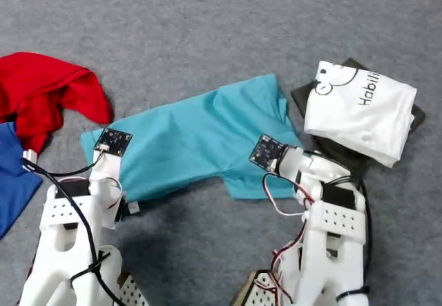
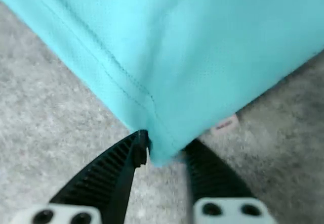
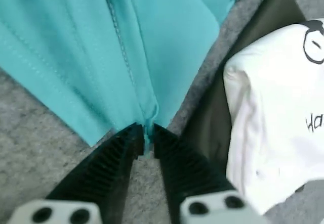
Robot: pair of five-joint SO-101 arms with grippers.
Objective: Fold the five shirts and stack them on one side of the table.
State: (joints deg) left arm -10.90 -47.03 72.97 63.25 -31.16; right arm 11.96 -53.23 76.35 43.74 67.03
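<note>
Both hands at the near edge of the teal shirt [image 1: 200, 137], mid-bench.

The teal shirt lies spread across the middle of the grey bench [image 1: 207, 36]. The left hand [image 2: 164, 145] sits at its near left corner, jaws slightly apart with the corner between them. The right hand [image 3: 147, 133] is clamped on the shirt's near right edge. To the right, a folded white shirt [image 1: 359, 112] lies on a dark shirt [image 1: 345, 157]. A red shirt [image 1: 41, 88] and a blue shirt [image 1: 10, 175] lie crumpled at the left.
</note>
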